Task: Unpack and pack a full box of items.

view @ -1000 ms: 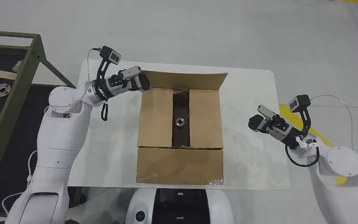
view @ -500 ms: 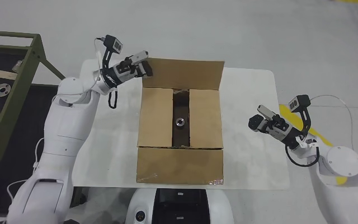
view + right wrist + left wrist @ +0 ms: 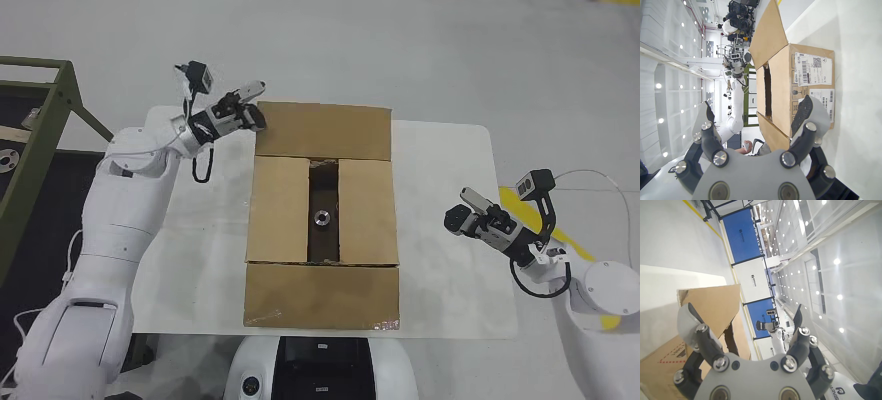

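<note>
A cardboard box (image 3: 367,210) stands in the middle of the white table (image 3: 445,170). Its far flap (image 3: 320,130) and near flap (image 3: 320,295) lie folded outward. The two side flaps rest nearly shut, and a round metal item (image 3: 321,216) shows in the dark gap between them. My left gripper (image 3: 252,106) is open at the far flap's left corner, and that flap (image 3: 715,302) lies beside one finger (image 3: 688,315). My right gripper (image 3: 457,208) hangs open over the table to the right of the box, facing its labelled side (image 3: 810,75), with nothing held.
A green metal rack (image 3: 45,120) stands off the table's left side. Bare table lies on both sides of the box, wider on the right. A yellow floor line (image 3: 515,205) runs behind the right arm.
My left gripper has moved toward the table's far edge, and the far flap has gone from standing up to lying outward. The right arm has kept still.
</note>
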`<state>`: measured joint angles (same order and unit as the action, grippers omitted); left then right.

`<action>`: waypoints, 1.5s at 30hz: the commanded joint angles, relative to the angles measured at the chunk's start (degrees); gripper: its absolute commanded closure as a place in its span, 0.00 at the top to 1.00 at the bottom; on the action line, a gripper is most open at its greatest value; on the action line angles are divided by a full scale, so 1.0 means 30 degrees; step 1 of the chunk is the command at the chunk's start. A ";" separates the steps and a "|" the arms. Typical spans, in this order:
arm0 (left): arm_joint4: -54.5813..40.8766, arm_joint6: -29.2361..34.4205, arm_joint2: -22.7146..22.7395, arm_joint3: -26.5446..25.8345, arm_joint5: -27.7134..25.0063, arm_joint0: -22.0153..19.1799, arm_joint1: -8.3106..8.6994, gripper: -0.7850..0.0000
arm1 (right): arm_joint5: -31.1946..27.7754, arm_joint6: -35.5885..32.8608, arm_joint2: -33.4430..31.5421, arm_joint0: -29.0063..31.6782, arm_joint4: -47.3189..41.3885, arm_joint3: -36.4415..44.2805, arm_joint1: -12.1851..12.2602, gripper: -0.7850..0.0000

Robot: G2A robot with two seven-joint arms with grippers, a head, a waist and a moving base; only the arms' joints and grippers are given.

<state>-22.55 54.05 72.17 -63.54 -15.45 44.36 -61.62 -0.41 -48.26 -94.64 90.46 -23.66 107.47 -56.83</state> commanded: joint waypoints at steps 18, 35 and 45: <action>0.3131 -0.0626 -0.1864 0.2662 -0.0264 -0.1100 -0.0363 1.00 | 0.0000 0.0000 0.0000 0.0000 0.0000 0.0000 0.0000 1.00; 0.1545 0.0192 -0.0669 0.2694 -0.1390 -0.0955 -0.0147 1.00 | 0.0000 0.0000 0.0000 0.0000 0.0000 0.0000 0.0000 1.00; -0.0537 -0.0476 0.1948 0.0614 -0.2433 -0.0203 0.0345 1.00 | 0.0000 0.0000 0.0000 0.0000 0.0000 0.0000 0.0000 1.00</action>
<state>-23.57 52.37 77.12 -60.89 -22.73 43.30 -60.79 -0.41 -48.26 -94.64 90.46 -23.66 107.47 -56.83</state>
